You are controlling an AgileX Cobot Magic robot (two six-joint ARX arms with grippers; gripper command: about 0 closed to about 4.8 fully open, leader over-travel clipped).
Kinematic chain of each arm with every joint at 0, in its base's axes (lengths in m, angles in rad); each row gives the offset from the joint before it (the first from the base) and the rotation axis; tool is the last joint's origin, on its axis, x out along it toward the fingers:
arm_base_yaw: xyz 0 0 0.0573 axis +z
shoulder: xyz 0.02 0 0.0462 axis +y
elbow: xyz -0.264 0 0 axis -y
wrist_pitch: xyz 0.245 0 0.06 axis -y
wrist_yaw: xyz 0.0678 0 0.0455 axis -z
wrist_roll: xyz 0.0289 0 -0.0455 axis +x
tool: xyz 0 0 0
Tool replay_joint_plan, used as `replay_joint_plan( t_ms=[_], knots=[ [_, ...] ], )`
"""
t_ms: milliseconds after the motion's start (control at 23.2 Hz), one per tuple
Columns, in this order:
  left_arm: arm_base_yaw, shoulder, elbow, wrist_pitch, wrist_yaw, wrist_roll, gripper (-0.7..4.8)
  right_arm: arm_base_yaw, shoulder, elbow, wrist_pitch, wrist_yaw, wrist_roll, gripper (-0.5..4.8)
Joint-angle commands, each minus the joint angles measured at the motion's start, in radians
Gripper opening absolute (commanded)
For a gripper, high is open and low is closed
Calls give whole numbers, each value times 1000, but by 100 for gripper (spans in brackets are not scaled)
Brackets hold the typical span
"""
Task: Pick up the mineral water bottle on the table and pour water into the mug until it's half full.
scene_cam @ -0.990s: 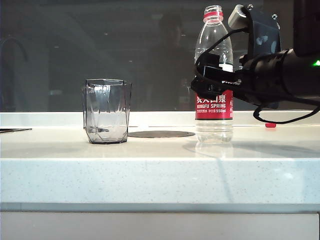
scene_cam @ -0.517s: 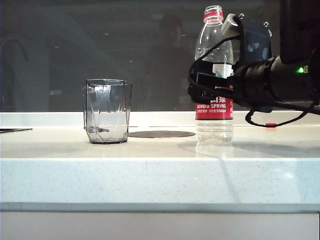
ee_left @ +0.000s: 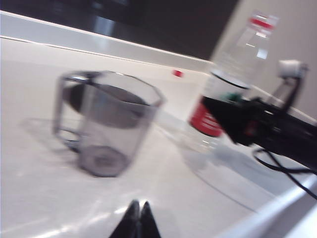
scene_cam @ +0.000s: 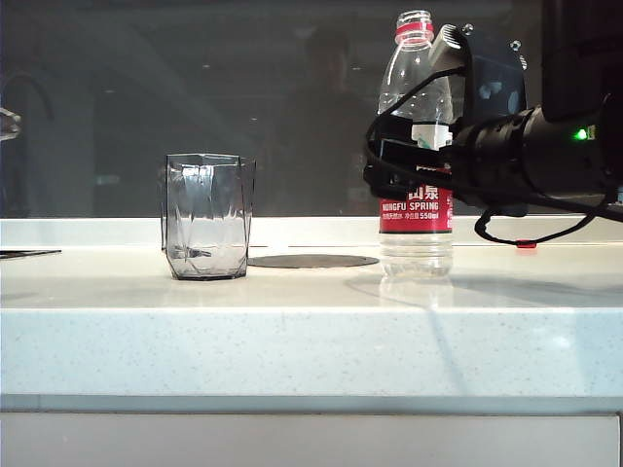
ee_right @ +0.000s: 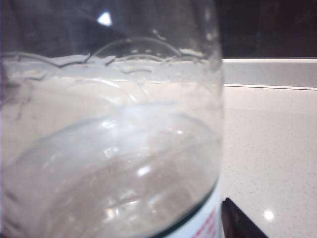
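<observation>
White speckled table (scene_cam: 292, 341) before a dark window carried the uncapped mineral water bottle (scene_cam: 416, 146) upright, well right of the empty mug (scene_cam: 206, 216). Spread wide, the right gripper (scene_cam: 401, 167) flanked its label, not yet squeezing; thin plastic probably dents, so grip mid-label. Left gripper (ee_left: 137, 222) hovered pinched together near the mug.

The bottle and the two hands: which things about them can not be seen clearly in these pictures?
- Right hand, exterior view: at the mineral water bottle label; contact cannot be judged against the dark hand.
- Right wrist view: the bottle fills the frame; only one dark fingertip shows, cut off by the edge.
- Left hand, left wrist view: blurred, only its closed tips visible at the edge.
- The mug: motion blur softens its outline in the left wrist view.
</observation>
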Motion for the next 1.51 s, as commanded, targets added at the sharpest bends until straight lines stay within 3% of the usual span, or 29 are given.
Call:
replay_joint_plan(
  t_ms=[43, 344, 430, 517, 732, 904, 1119, 1507],
  knots=[
    [-37, 0, 3, 10, 4, -5, -4, 1, -5, 3, 11, 2, 1, 479],
    [-37, 0, 3, 10, 0, -5, -4, 1, -5, 4, 11, 2, 1, 476],
    [-37, 0, 3, 10, 0, -5, -4, 1, -5, 4, 11, 2, 1, 376],
    [-37, 0, 3, 10, 0, -5, -4, 1, -5, 4, 11, 2, 1, 320],
    [-38, 0, 3, 10, 0, -5, -4, 1, -5, 4, 11, 2, 1, 291],
    [-38, 0, 3, 10, 0, -5, -4, 1, -5, 4, 11, 2, 0, 192],
    [-38, 0, 3, 10, 0, -5, -4, 1, -5, 4, 19, 2, -2, 187],
    [-38, 0, 3, -2, 0, -5, -4, 2, -47, 5, 31, 2, -188, 187]
  ],
)
